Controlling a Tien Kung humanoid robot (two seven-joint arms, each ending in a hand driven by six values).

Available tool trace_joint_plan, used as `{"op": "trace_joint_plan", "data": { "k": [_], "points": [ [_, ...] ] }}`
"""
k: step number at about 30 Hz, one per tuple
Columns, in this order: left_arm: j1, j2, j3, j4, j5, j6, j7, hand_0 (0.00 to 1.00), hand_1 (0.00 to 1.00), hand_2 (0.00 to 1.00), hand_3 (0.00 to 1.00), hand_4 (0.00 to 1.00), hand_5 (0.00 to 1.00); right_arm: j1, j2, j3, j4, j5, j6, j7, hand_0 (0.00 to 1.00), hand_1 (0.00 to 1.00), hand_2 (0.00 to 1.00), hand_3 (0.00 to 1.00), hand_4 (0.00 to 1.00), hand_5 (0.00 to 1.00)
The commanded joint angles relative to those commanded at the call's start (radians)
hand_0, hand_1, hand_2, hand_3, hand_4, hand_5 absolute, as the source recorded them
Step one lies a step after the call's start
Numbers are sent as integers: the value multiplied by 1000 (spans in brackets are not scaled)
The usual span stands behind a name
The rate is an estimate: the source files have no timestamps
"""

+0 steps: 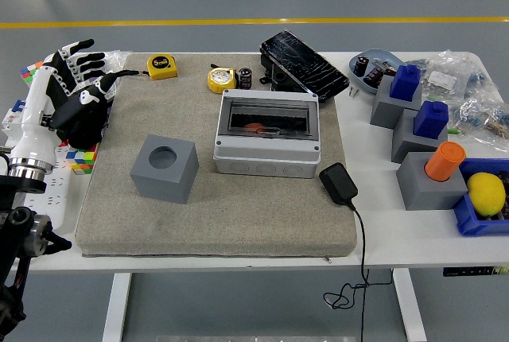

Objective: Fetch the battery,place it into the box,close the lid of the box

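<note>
A grey box (266,155) stands in the middle of the beige mat, its dark see-through lid (267,118) lying flat over it. Something orange (254,127) shows through the lid. Just behind the box, a small black cylindrical battery (245,78) stands upright next to a yellow tape measure (221,79). More batteries lie in a blue bowl (380,57) at the back right. My left hand (73,68) hovers over the table's left edge, far from the box, fingers spread and holding nothing. My right arm does not show.
A grey cube with a round hole (164,169) sits left of the box. A black charger (338,183) and its cable lie to the box's right, a black device (302,64) behind. Grey and blue blocks (413,111), an orange cylinder (444,160) and a lemon (486,193) fill the right side.
</note>
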Motion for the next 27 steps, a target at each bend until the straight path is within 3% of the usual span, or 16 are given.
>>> {"op": "trace_joint_plan", "data": {
  "k": [7, 27],
  "points": [
    [8, -1, -32, -1, 7, -11, 12, 630, 686, 685, 749, 998, 355, 2, 0, -13, 0, 4, 0, -1, 767, 722, 730, 734, 998, 708],
    [13, 11, -26, -2, 21, -24, 31, 615, 664, 659, 749, 998, 334, -6, -3, -21, 0, 1, 1, 1, 769, 721, 730, 734, 998, 709]
  ]
}}
